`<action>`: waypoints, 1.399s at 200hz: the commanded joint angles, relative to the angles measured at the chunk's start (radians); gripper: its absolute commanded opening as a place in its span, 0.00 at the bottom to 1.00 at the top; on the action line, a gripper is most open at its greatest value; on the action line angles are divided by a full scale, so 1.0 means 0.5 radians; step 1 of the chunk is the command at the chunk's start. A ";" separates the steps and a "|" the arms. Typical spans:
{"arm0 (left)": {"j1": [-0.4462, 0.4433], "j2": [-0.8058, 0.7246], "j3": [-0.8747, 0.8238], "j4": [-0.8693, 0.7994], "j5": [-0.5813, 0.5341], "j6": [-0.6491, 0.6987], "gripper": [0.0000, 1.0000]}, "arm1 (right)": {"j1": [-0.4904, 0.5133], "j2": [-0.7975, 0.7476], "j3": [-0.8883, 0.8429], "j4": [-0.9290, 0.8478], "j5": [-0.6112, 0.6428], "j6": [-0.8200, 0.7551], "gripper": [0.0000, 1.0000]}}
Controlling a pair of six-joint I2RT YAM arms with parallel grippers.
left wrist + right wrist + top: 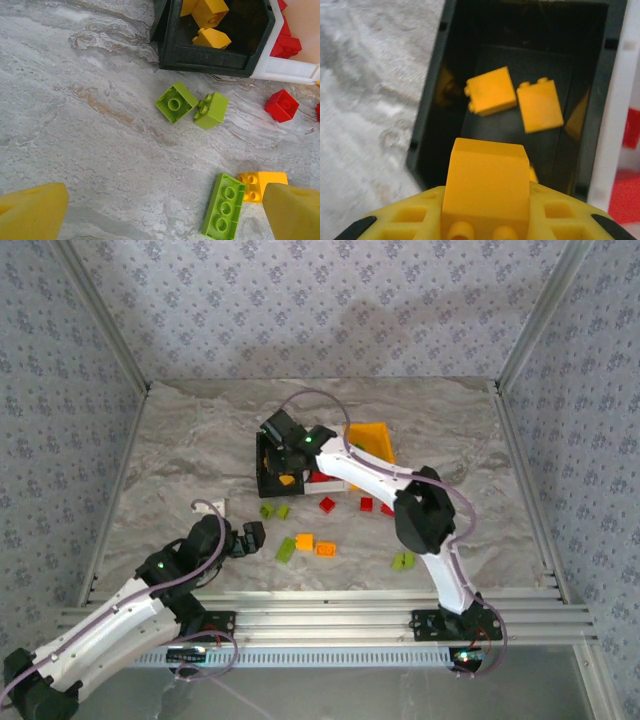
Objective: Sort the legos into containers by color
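Right gripper [288, 448] pinches yellow brick [487, 182] above black bin [432, 110], far centre; three yellows [492, 92] lie inside. Reds [286, 44] in white bin [295, 70]. Left gripper [162, 212] wide, empty, near left. Unsorted: limes [174, 102], loose red [281, 105], loose yellow [260, 182]. Orange bin [372, 440] contents unclear.

White-shelled arms [110, 620] with black joints [425, 515], looping lilac cables [318, 392] and yellow pincer fingers [35, 212].

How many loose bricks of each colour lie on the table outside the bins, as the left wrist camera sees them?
lime green bricks: 3
yellow-orange brick: 1, partly hidden
red bricks: 2, one cut off by the right edge
Total: 6
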 commanded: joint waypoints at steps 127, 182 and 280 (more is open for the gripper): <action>-0.030 0.566 0.162 0.234 0.414 0.241 0.93 | -0.086 -0.689 -0.692 0.583 0.035 0.057 0.69; -0.372 1.042 0.315 0.158 0.282 0.342 0.85 | -0.151 -1.218 -1.385 0.751 0.071 0.204 0.70; -0.433 1.630 0.495 0.237 0.132 0.447 0.68 | -0.185 -1.543 -1.716 0.793 0.130 0.255 0.70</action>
